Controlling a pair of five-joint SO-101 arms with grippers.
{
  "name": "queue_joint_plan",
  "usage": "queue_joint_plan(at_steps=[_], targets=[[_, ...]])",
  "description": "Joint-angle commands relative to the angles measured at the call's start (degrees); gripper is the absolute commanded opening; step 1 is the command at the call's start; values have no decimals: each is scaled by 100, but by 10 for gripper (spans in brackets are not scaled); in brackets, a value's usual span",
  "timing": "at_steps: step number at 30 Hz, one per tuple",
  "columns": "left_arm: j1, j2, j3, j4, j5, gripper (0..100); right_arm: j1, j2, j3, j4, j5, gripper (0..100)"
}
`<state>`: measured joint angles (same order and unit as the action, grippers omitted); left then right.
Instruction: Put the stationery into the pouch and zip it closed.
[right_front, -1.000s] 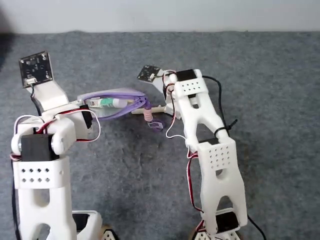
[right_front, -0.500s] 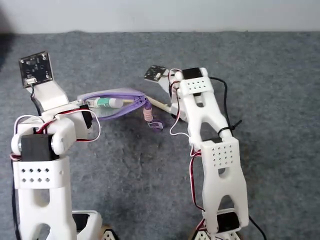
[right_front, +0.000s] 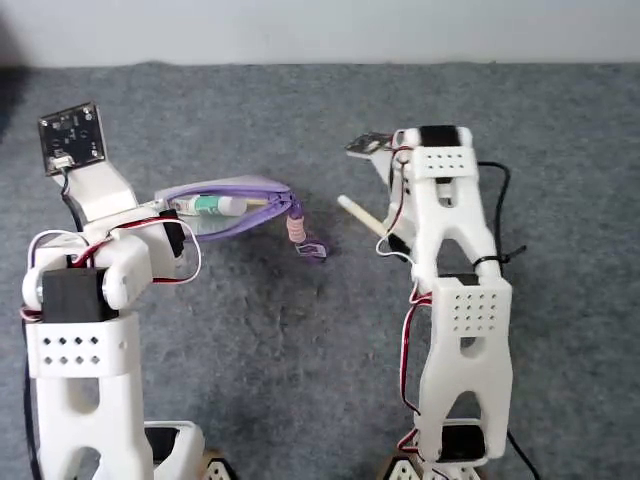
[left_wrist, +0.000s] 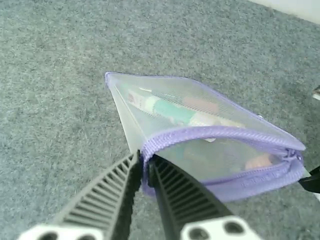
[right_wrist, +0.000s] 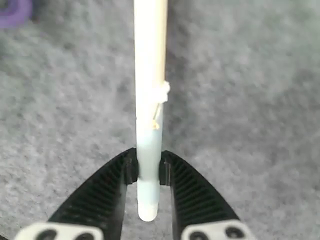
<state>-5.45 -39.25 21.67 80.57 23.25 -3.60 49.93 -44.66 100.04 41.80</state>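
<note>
Step in hand: loading. Left gripper (left_wrist: 142, 170) is clamped on the pouch (left_wrist: 200, 130) rim by the zip, holding the mouth open, with a few items inside. The pouch sits in the carpet's (right_front: 250, 330) far half, toward its left edge. Right gripper (right_wrist: 148, 172) is closed on a white stick (right_wrist: 149, 100), probably a pen, near the pouch's open end but not touching it. The next move likely needs the tip lined up with the mouth and slid in, then zipping. The carpet is grey, and a pale wall (right_front: 300, 30) runs along its far edge.

There is one pouch (left_wrist: 230, 155), and one green-white tube (left_wrist: 172, 112) shows inside it. One pen (right_front: 358, 214) is outside it. Two grippers: left gripper (left_wrist: 144, 159) and right gripper (right_wrist: 148, 157).
</note>
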Motion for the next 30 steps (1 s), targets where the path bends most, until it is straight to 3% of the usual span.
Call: queue_joint_plan(at_steps=[1, 6, 22, 30], targets=[[18, 0, -251, 0, -44, 11, 31, -549, -79, 207, -53, 59], [18, 0, -251, -9, -44, 11, -215, -787, -79, 154, -44, 217], [18, 0, -251, 0, -44, 11, -1007, -330, -88, -1982, -97, 199], [18, 0, -251, 18, -44, 11, -1314, 171, -88, -2176, -818, 198]])
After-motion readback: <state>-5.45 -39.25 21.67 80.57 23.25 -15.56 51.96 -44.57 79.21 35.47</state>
